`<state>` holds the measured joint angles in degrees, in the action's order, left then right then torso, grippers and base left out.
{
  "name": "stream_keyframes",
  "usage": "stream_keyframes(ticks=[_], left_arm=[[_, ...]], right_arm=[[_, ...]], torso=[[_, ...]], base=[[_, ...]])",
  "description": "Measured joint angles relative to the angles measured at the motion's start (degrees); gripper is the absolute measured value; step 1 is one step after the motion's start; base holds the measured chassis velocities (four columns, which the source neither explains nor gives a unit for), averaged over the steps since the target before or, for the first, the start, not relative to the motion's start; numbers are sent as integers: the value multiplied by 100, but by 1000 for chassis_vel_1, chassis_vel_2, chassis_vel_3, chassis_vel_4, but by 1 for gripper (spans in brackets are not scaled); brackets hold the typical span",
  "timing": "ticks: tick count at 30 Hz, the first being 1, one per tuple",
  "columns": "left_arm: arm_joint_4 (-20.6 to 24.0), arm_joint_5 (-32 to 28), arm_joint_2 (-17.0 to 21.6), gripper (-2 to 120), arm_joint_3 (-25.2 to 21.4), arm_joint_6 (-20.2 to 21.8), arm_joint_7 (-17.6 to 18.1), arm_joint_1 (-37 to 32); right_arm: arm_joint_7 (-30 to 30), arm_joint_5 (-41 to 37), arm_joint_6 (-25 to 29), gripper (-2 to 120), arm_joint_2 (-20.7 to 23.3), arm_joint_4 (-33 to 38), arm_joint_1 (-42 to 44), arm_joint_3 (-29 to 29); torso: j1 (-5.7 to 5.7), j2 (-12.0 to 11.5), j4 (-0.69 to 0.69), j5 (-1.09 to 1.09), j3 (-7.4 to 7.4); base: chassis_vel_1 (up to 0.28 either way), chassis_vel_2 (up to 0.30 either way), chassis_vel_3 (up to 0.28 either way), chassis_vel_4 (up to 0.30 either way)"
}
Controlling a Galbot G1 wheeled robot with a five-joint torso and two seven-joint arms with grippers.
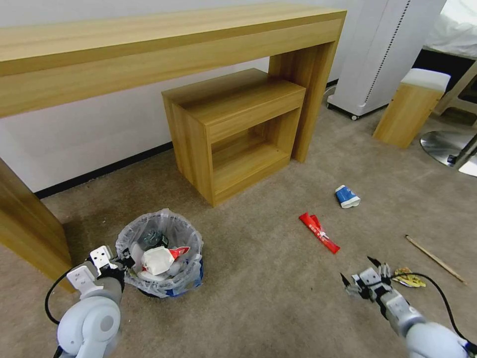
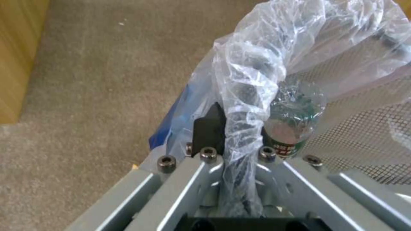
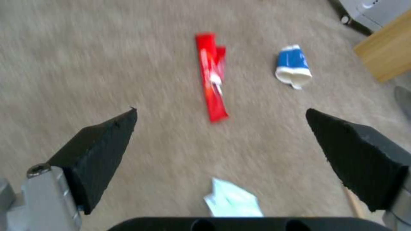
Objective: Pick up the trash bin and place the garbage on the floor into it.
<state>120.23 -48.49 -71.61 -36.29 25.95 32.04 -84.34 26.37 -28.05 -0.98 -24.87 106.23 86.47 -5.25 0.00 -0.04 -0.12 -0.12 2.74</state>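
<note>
The floor [image 1: 278, 278] is beige carpet running under a long wooden counter [image 1: 149, 54] at 12 o'clock. The trash bin [image 1: 161, 256] sits at about 8 o'clock in the head view, bag-lined, already holding a crumpled white-and-red cup and other bits. The left pincer [image 2: 231, 134] is clamped on the trash bin's bagged rim, one finger outside, plastic bunched between. The right pincer [image 1: 358, 271] hangs at 4 o'clock with its jaws wide apart, over carpet with a pale scrap of litter on it. From it, the red wrapper [image 3: 212, 77] lies at roughly 11 o'clock, near but not touching; the blue-white cup [image 3: 293, 65] is farther, at 12. A yellow wrapper [image 1: 408, 279] lies just beside it, and a wooden stick [image 1: 435, 258] beyond.
</note>
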Motion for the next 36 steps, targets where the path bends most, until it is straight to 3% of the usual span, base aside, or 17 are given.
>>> stream_keyframes(ticks=[5, 10, 18, 21, 36], left_arm=[[106, 186, -65, 1, 120, -3, -79, -99], [326, 343, -72, 1, 141, -14, -136, -275], [539, 448, -77, 1, 46, -14, -147, -440], [616, 492, -81, 1, 19, -13, -160, -485], [703, 721, -39, 1, 33, -42, -267, -571]], right_arm=[[-278, 26, 726, 100, -766, -90, -169, -271], [-457, 127, 931, 100, -1469, -36, -373, -620], [-744, 162, 959, 100, -1822, 183, -598, -878], [-844, 185, 931, 100, -2171, 204, -776, -951], [-1036, 97, 1045, 100, -2549, 180, -1142, -867]], torso=[[0, 0, 0, 2, 0], [0, 0, 0, 2, 0], [0, 0, 1, -1, 0], [0, -1, 1, 1, 0], [0, -1, 1, 0, 0]], base=[[0, 0, 0, 0], [0, 0, 0, 0], [0, 0, 0, 0], [0, 0, 0, 0], [0, 0, 0, 0]])
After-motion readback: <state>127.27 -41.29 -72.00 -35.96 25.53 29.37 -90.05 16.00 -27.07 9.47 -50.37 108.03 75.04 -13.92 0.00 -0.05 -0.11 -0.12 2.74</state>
